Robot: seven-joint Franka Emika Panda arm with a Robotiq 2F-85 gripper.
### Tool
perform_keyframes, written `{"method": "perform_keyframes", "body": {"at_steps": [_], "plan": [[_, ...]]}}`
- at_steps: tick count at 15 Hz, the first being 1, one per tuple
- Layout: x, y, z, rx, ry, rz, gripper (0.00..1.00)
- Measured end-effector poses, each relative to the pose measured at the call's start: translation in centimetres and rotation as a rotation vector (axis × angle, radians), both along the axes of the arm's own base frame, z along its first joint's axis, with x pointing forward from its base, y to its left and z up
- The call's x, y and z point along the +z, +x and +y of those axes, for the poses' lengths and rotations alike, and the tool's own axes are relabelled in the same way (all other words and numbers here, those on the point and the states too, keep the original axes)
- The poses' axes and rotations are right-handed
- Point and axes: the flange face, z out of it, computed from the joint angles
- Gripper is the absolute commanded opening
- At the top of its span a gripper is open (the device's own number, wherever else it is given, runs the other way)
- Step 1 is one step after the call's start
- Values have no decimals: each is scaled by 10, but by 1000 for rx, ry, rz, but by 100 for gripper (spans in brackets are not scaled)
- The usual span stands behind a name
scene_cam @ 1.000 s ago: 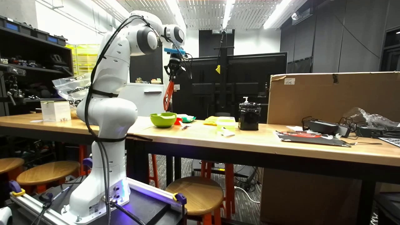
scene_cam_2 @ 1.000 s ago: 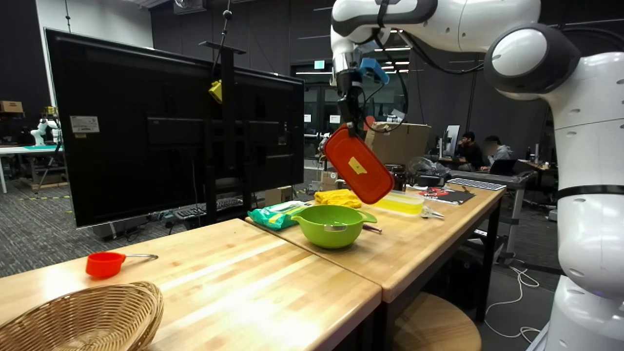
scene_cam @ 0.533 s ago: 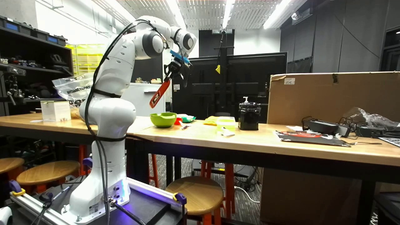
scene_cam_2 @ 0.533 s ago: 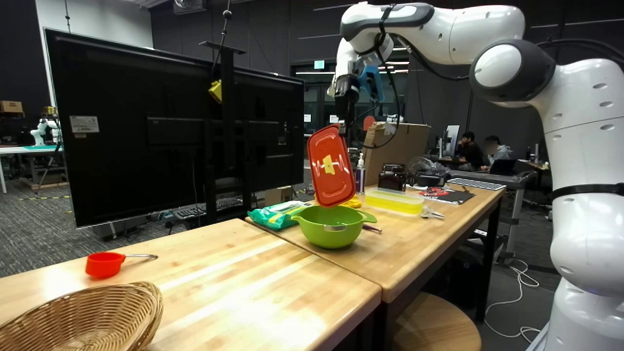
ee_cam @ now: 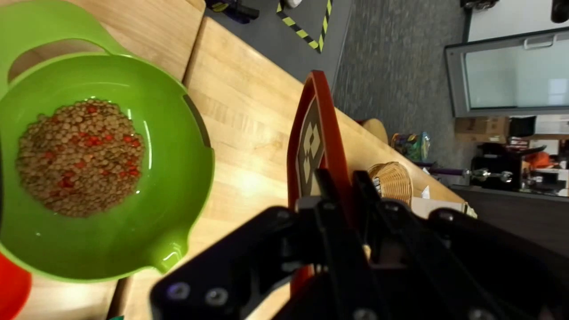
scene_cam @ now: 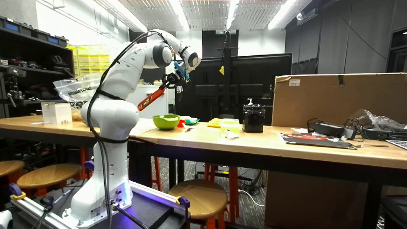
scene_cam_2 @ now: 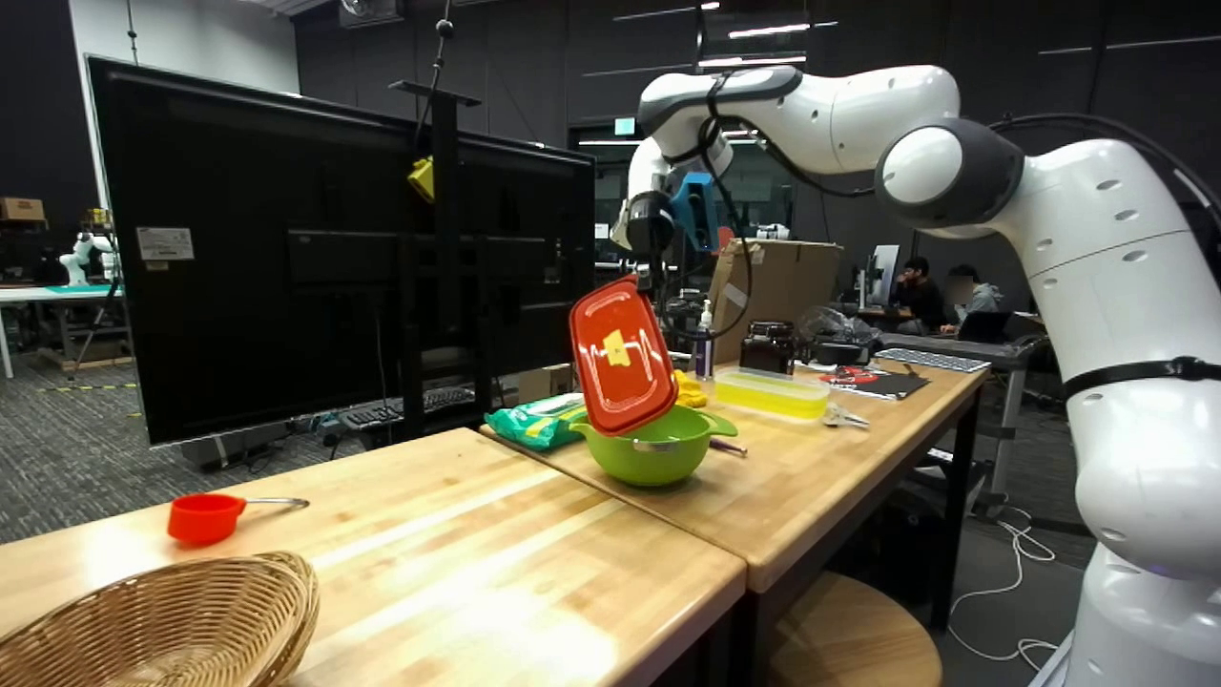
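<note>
Red lid (scene_cam_2: 622, 386), gripped in closed fingers (ee_cam: 365, 189), partly hides a green bowl (scene_cam_2: 649, 463) in an exterior view; green packet (scene_cam_2: 536, 422) nearby.

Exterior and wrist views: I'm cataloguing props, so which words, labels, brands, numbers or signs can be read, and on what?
None reads with certainty.
Plastic bag: dark lettering, too small.
Red lid: pale markings, too slanted or small.
Yellow sticker on that lid: any mark too small.
Cardboard box: white label, print too small.
Black screen: pale label, print too small.
Green sign: too small.
</note>
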Motion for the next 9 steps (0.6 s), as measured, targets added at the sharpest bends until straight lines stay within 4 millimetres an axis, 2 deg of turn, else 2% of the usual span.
{"method": "perform_keyframes", "body": {"at_steps": [4,9], "plan": [[-18,-3,26,60,3,70,3],[-14,-15,73,128,-19,88,3]]}}
